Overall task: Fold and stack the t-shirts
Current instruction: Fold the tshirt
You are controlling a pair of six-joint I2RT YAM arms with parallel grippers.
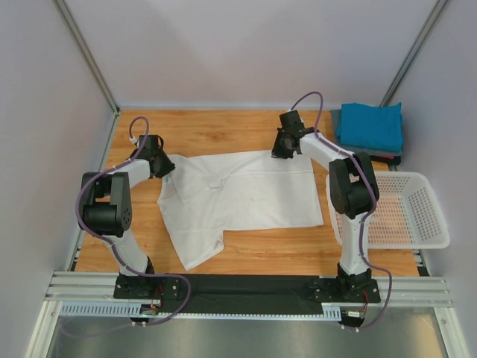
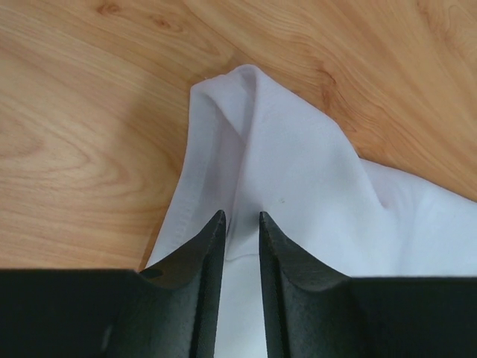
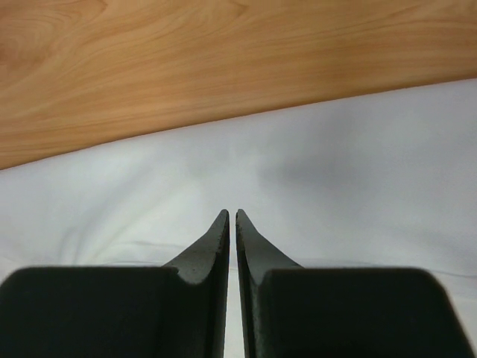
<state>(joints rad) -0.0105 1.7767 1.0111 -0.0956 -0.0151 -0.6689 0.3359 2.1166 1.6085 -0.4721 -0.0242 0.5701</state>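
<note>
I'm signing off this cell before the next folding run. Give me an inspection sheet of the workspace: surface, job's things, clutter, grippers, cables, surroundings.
Surface: wooden table, bare wood showing around the cloth.
Job's things: white t-shirt spread out mid-table; teal t-shirt folded on top of a dark grey t-shirt at the far right corner.
Clutter: white mesh basket at the right edge.
Grippers: left gripper astride a raised fold at the shirt's left edge, jaws narrowly apart, grip uncertain; right gripper shut at the shirt's far edge.
Cables: purple cable looped along each arm.
Surroundings: pale walls on three sides; metal rail by the arm bases.
</note>
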